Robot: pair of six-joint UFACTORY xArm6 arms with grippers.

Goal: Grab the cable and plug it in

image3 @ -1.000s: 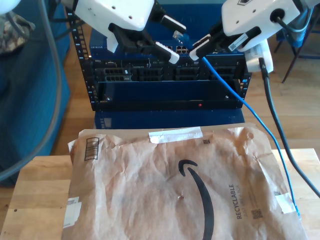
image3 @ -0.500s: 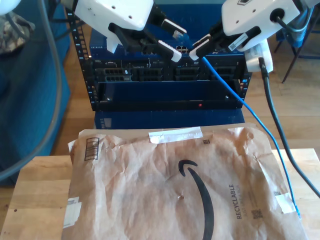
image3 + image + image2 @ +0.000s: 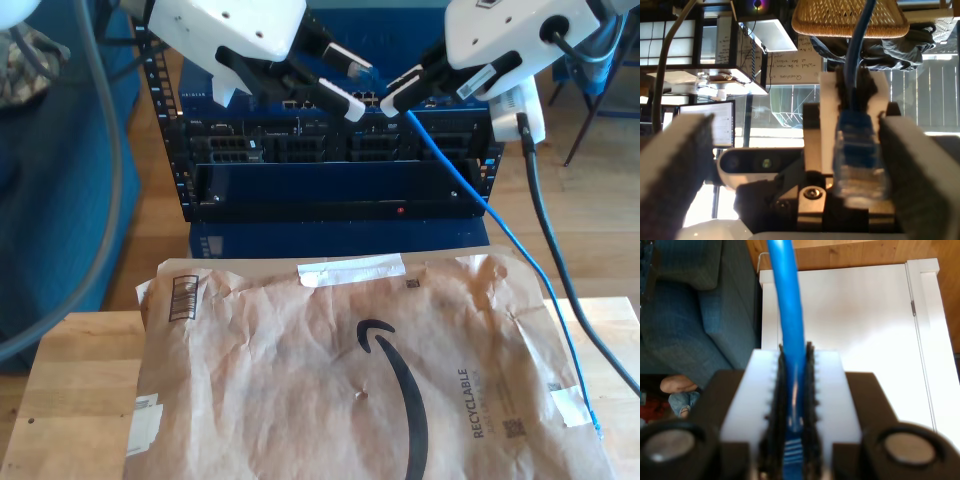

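Observation:
The blue cable [image 3: 500, 225] runs from the table's edge at the exterior view's right up to my second gripper [image 3: 400, 100], which is shut on it just behind the plug. The second wrist view shows the cable [image 3: 790, 315] pinched between that gripper's [image 3: 794, 405] white fingers [image 3: 755, 400]. My first gripper [image 3: 362, 85], coming from the exterior view's left, is open around the cable's end. In the first wrist view the clear plug [image 3: 860, 150] hangs between the dark pads [image 3: 920, 170] of my first gripper [image 3: 795, 165], close to one pad and far from the other.
A black equipment rack [image 3: 330, 160] with rows of ports [image 3: 365, 100] stands behind both grippers. A brown paper envelope [image 3: 350, 370] covers the wooden table [image 3: 70, 390] in front. A thick black arm cable [image 3: 545, 240] hangs at the exterior view's right.
My first gripper has edged toward the second gripper, and its fingers now bracket the plug more closely. The second gripper has kept hold of the cable and hardly moved.

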